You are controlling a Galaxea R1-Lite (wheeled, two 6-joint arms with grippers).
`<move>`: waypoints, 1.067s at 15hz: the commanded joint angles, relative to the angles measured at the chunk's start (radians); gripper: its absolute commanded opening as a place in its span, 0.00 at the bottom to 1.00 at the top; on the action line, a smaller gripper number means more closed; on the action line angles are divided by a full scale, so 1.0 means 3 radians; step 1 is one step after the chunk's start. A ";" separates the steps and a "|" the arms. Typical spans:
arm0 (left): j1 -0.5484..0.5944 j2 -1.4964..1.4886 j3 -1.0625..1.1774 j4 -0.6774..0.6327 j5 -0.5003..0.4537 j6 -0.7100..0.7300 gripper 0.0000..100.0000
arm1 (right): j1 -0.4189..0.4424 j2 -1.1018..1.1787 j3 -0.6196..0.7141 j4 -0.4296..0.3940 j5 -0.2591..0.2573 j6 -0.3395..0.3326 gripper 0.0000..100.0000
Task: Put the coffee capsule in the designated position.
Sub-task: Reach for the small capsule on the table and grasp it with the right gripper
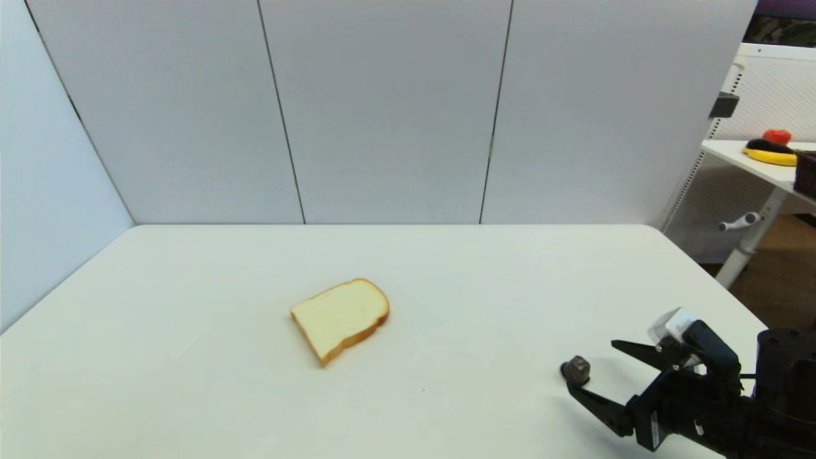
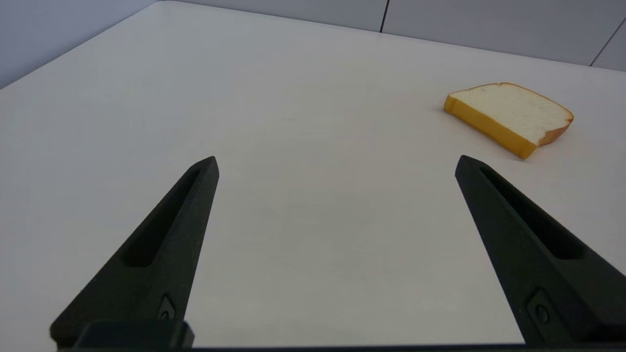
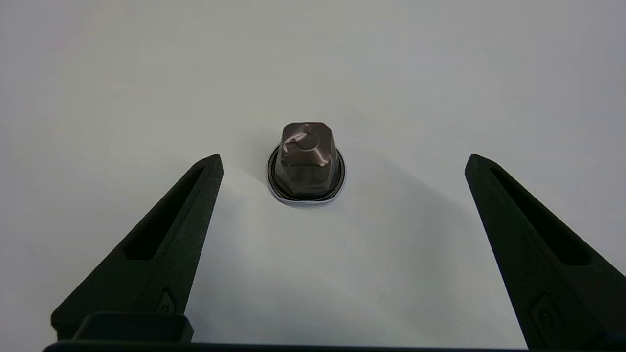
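Note:
The coffee capsule, small, dark grey-brown and dented, stands rim-down on the white table near its front right. My right gripper is open and low over the table. Its fingertips are just short of the capsule, not touching it. A bread slice lies flat near the table's middle, well to the left of the capsule. My left gripper is open with nothing between its fingers, over bare table left of the bread; it is out of the head view.
Grey wall panels close off the table's back and left. Past the table's right edge stands a second white table with a banana and a red object.

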 commanded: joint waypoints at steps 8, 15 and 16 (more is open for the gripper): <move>0.0003 0.0004 0.0000 0.0000 0.0000 -0.0003 1.00 | -0.0057 0.0003 -0.0170 0.0075 -0.0032 0.0017 1.00; 0.0003 0.0004 0.0000 0.0000 0.0000 -0.0003 1.00 | -0.0027 0.0172 -0.0124 0.0131 -0.0021 -0.0009 1.00; 0.0003 0.0004 0.0000 -0.0005 0.0005 -0.0003 1.00 | -0.0022 0.0172 -0.0124 0.0131 -0.0021 -0.0009 1.00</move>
